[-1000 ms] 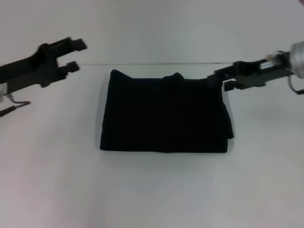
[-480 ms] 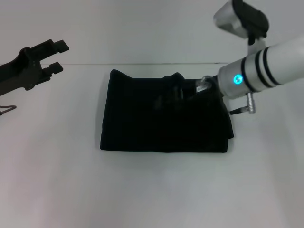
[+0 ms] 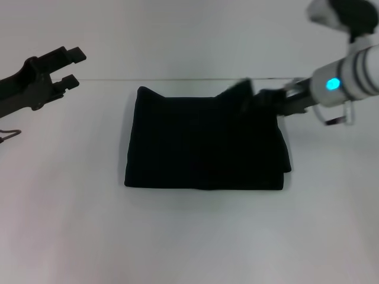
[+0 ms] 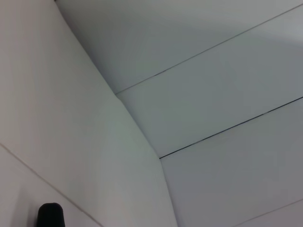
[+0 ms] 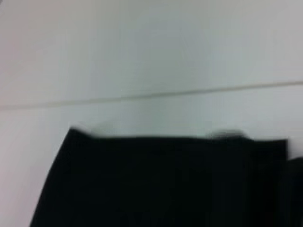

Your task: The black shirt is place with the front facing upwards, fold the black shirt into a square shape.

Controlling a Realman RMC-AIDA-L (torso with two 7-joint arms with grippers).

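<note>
The black shirt (image 3: 204,142) lies mid-table (image 3: 189,236), already a compact near-square; folding looks essentially done, far edge slightly uneven. Right gripper (image 3: 251,97) sits at its far right corner, grip impossible to tell. Left gripper (image 3: 71,68) hovers well clear, fingers parted, empty.

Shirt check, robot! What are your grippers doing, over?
Left gripper open, parked off to the left side. Right gripper at far right corner of the black shirt. Shirt folded into a near square on the table. Nothing in the way.
</note>
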